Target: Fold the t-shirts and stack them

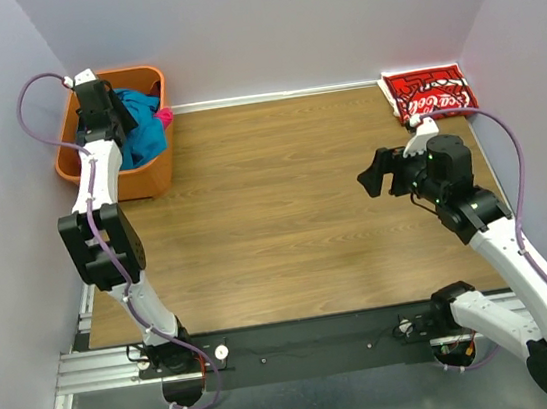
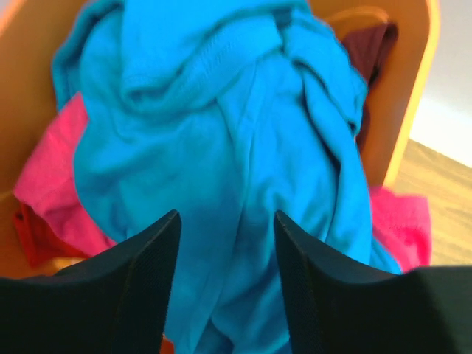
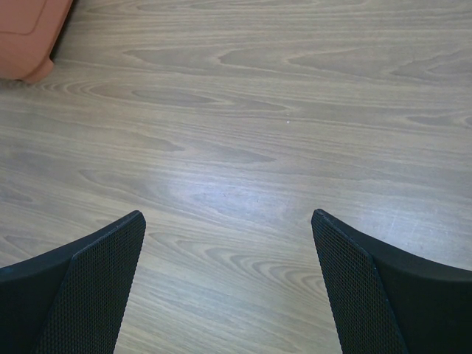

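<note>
One rumpled teal t-shirt (image 2: 243, 147) lies in the basket (image 1: 146, 177).

I count three t-shirts: one teal-blue t-shirt (image 2: 221, 162), one magenta-pink t-shirt (image 2: 51, 184) and one red t-shirt (image 1: 430, 93) with white script. One more piece of dark maroon cloth (image 2: 372, 51) shows; I cannot tell whether it is a fourth shirt. There is one orange basket (image 1: 144, 176) and one surface (image 1: 272, 195). I have two tools: my left tool (image 2: 226, 217) and my right tool (image 3: 228, 217).
</note>
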You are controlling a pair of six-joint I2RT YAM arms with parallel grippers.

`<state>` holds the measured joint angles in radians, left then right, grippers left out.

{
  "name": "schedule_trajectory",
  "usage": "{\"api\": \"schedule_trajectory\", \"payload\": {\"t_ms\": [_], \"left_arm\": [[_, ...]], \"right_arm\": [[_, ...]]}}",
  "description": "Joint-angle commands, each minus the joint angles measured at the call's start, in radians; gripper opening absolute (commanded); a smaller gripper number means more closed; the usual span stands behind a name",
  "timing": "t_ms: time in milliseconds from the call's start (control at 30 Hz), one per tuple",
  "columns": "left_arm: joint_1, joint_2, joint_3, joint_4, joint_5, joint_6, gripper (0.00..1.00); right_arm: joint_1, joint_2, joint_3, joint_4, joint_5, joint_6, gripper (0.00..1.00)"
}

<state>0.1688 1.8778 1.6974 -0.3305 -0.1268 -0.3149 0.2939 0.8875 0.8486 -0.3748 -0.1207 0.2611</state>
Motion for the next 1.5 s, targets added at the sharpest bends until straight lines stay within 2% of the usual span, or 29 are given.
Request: {"api": "schedule_trajectory", "payload": {"t_ms": [0,167,267,367,400,467,500,733,867,1033,1100,1333,1433,1467], "left_arm": [[0.003,0.041,0.041,0.093,-0.054,-0.003,0.58],[0.003,0.102,0.080,0.094,-0.097,-0.004,0.47],[0.003,0.129,0.100,0.094,-0.102,0.004,0.44],[0.001,0.130,0.100,0.107,-0.105,0.003,0.30],[0.003,0.130,0.102,0.114,-0.103,0.007,0.23],[0.001,0.116,0.116,0.107,-0.100,0.017,0.03],[0.001,0.106,0.140,0.088,-0.100,0.022,0.00],[-0.035,-0.119,0.266,0.077,-0.198,0.051,0.00],[-0.045,-0.186,0.294,0.102,-0.192,0.057,0.00],[-0.046,-0.209,0.285,0.084,-0.162,0.057,0.02],[-0.048,-0.204,0.295,0.058,-0.108,0.051,0.02],[-0.057,-0.236,0.255,0.097,-0.068,0.056,0.04],[-0.052,-0.201,0.242,0.105,-0.077,0.079,0.05],[-0.049,-0.145,0.258,0.076,-0.070,0.080,0.04]], "right_arm": [[0.005,-0.005,-0.023,0.017,-0.004,0.001,1.00],[0.005,-0.033,-0.037,0.017,0.003,0.015,1.00],[0.005,-0.039,-0.043,0.016,0.004,0.020,1.00],[0.005,-0.039,-0.042,0.016,0.004,0.023,1.00],[0.005,-0.039,-0.042,0.016,0.004,0.024,1.00],[0.005,-0.039,-0.037,0.016,-0.003,0.024,1.00],[0.005,-0.041,-0.036,0.017,-0.005,0.026,1.00],[0.005,-0.077,-0.042,0.016,-0.011,0.026,1.00],[0.004,-0.094,-0.049,0.014,-0.026,0.023,1.00],[0.004,-0.119,-0.059,0.014,-0.039,0.013,1.00],[0.005,-0.127,-0.060,0.014,-0.046,0.010,1.00],[0.005,-0.159,-0.071,0.007,-0.057,0.000,1.00],[0.005,-0.165,-0.079,0.004,-0.063,0.000,1.00],[0.005,-0.163,-0.079,0.004,-0.071,0.000,1.00]]}}
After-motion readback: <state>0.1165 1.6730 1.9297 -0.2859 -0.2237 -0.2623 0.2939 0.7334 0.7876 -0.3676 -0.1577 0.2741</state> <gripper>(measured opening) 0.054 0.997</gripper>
